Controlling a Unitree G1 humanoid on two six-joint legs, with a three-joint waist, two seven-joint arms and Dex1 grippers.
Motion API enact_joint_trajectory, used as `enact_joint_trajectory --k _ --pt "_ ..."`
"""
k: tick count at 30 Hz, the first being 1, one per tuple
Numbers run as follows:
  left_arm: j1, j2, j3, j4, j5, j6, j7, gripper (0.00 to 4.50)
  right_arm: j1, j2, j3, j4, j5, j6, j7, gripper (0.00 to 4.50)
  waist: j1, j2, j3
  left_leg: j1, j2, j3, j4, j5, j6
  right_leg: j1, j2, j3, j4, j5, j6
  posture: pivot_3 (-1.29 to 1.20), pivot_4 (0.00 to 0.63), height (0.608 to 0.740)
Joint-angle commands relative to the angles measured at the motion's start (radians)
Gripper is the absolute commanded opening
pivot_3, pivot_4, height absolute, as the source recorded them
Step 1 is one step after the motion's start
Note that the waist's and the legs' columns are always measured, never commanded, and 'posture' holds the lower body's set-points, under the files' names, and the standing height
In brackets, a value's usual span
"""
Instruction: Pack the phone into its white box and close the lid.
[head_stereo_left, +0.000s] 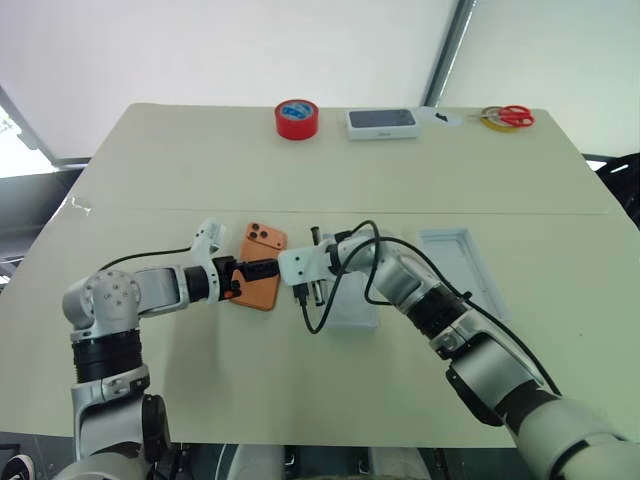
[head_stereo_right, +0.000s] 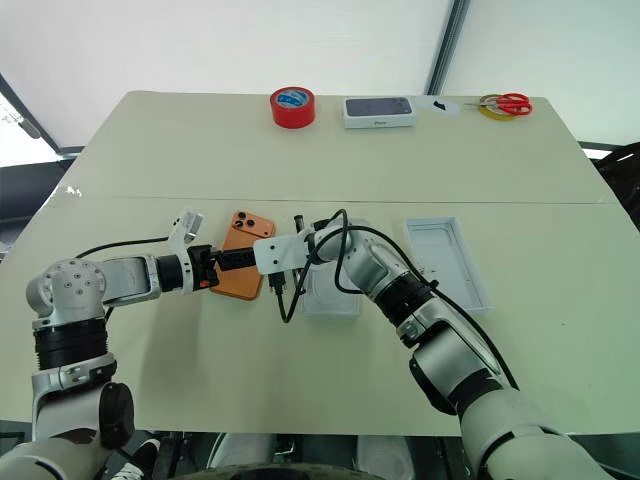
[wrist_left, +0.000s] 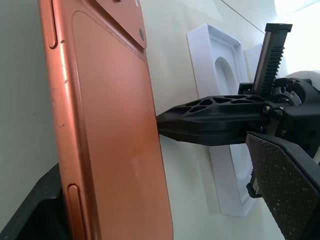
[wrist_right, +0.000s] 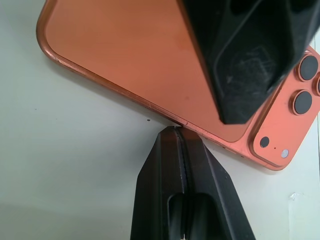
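Two grippers meet at the phone (head_stereo_left: 261, 266), which lies on its face, orange back and camera lenses up, near the middle of the pale worktop (head_stereo_left: 180, 170). The left gripper (head_stereo_right: 232, 268) comes in from the phone's left with its fingers (wrist_left: 282, 170) spread wide, one over the orange back and the other down by the phone's outer edge, so the phone sits between them; whether either finger touches it I cannot tell. The right gripper (wrist_right: 178, 136) has its fingers pressed together, holding nothing, with their joined tip right against the phone's long edge on the opposite side. Just to the right of the phone, partly behind the right arm, lies the white tray (head_stereo_right: 335, 295) with its rounded recess, and farther right a second shallow white part (head_stereo_left: 462, 263) lies open on the worktop. Along the far edge are a roll of red tape (head_stereo_left: 296, 119), a white box with a dark phone picture (head_stereo_left: 381, 122) and red-handled scissors (head_stereo_left: 510, 116).
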Motion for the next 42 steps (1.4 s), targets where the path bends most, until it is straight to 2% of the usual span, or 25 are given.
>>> enact_joint_trajectory --k 1,4,5,7,17,20,23,30,33,35,36,37,40,42 --pt "0.034 0.009 0.006 0.041 0.025 -0.009 -0.009 4.47 0.006 0.007 0.003 -0.016 0.003 -0.006 -0.003 0.00 0.000 0.000 0.000 0.000 0.000 0.000 0.000 0.000 0.000 0.000 0.000 0.000 0.000 0.000 0.000 0.00 0.150 0.730" --pt "0.044 0.009 0.011 0.053 0.024 -0.015 -0.022 3.69 0.009 0.002 0.005 -0.018 0.000 -0.008 -0.003 0.00 -0.001 0.000 0.000 0.000 0.000 0.000 0.000 0.000 0.000 0.000 0.000 0.000 0.000 0.000 0.000 0.00 0.150 0.730" --pt "0.046 0.013 0.006 0.053 0.023 -0.018 -0.029 3.31 0.009 0.002 0.005 -0.018 0.001 -0.006 -0.003 0.00 -0.002 0.000 0.000 0.000 0.000 0.000 0.000 0.000 0.000 0.000 0.000 0.000 0.000 0.000 0.000 0.00 0.150 0.730" --pt "0.046 0.016 0.001 0.053 0.018 -0.021 -0.045 2.25 0.008 0.002 0.006 -0.021 0.000 -0.012 -0.003 0.00 -0.003 -0.001 0.000 -0.001 0.000 0.000 0.000 0.000 0.000 -0.001 0.000 0.000 0.000 0.000 0.000 0.00 0.150 0.730" --pt "0.053 0.019 0.013 0.078 0.031 -0.013 -0.052 2.25 0.004 0.000 0.005 -0.015 -0.004 -0.022 -0.014 0.00 -0.002 -0.001 0.001 -0.002 0.001 0.000 0.000 0.000 0.000 -0.002 0.000 0.000 0.000 0.000 0.000 0.00 0.150 0.730" --pt "0.045 0.011 0.028 0.088 0.027 -0.012 -0.047 1.43 0.002 0.000 0.004 -0.012 -0.006 -0.022 -0.018 0.00 -0.002 -0.001 0.001 -0.002 0.001 0.000 0.000 0.000 0.000 -0.003 0.000 0.000 0.000 0.000 0.000 0.00 0.150 0.730" --pt "0.045 0.008 0.036 0.091 0.025 -0.008 -0.047 0.06 0.004 0.000 0.004 -0.014 -0.005 -0.021 -0.017 0.00 -0.001 -0.001 0.000 -0.003 0.001 0.000 0.000 0.000 0.000 -0.003 0.000 0.000 0.000 0.000 0.000 0.00 0.150 0.730" --pt "0.065 -0.004 0.070 0.059 -0.010 -0.007 -0.060 0.01 0.006 0.001 -0.016 -0.017 0.014 -0.024 -0.030 0.00 -0.004 -0.001 0.001 -0.004 0.001 0.000 -0.001 0.000 -0.001 -0.004 0.000 0.000 -0.001 0.000 0.000 0.00 0.150 0.730" --pt "0.068 -0.025 0.110 0.039 -0.041 -0.041 -0.073 0.01 0.014 0.036 -0.122 -0.081 0.161 0.008 -0.015 0.00 -0.002 -0.002 0.001 -0.005 0.001 0.000 -0.001 0.000 -0.001 -0.005 0.000 0.000 -0.001 0.000 0.000 0.00 0.150 0.730" --pt "0.073 -0.037 0.148 0.028 -0.085 -0.044 -0.093 0.01 0.027 0.044 -0.218 -0.166 0.343 0.134 0.090 0.00 -0.002 -0.003 0.004 -0.007 0.001 0.000 0.000 0.000 0.000 -0.007 0.000 0.000 0.000 0.000 0.000 0.00 0.150 0.730" --pt "0.067 -0.058 0.192 0.030 -0.125 -0.031 -0.084 0.00 0.050 0.020 -0.253 -0.223 0.425 0.166 0.155 0.52 -0.002 -0.003 0.005 -0.009 0.001 0.000 0.000 0.001 -0.001 -0.009 0.000 0.000 0.000 0.000 0.000 0.00 0.150 0.730" --pt "0.072 -0.067 0.207 0.012 -0.146 -0.032 -0.085 0.00 0.081 -0.018 -0.269 -0.278 0.473 0.170 0.209 0.72 0.001 -0.003 0.005 -0.010 0.001 0.000 0.000 0.001 -0.001 -0.010 0.000 0.000 0.000 0.000 0.000 0.00 0.150 0.730" --pt "0.085 -0.104 0.246 -0.028 -0.209 -0.018 -0.064 0.00 0.179 -0.148 -0.256 -0.420 0.495 0.161 0.298 2.09 0.008 -0.005 0.006 -0.011 0.002 -0.001 0.000 0.000 0.000 -0.010 0.000 0.000 -0.001 0.000 0.000 0.00 0.150 0.730" --pt "0.124 -0.109 0.220 -0.094 -0.206 -0.058 -0.070 0.00 0.239 -0.217 -0.266 -0.506 0.511 0.170 0.314 2.09 0.006 -0.006 0.006 -0.011 0.001 -0.001 0.000 -0.001 0.002 -0.009 -0.001 0.000 -0.003 0.000 0.000 0.00 0.150 0.730"
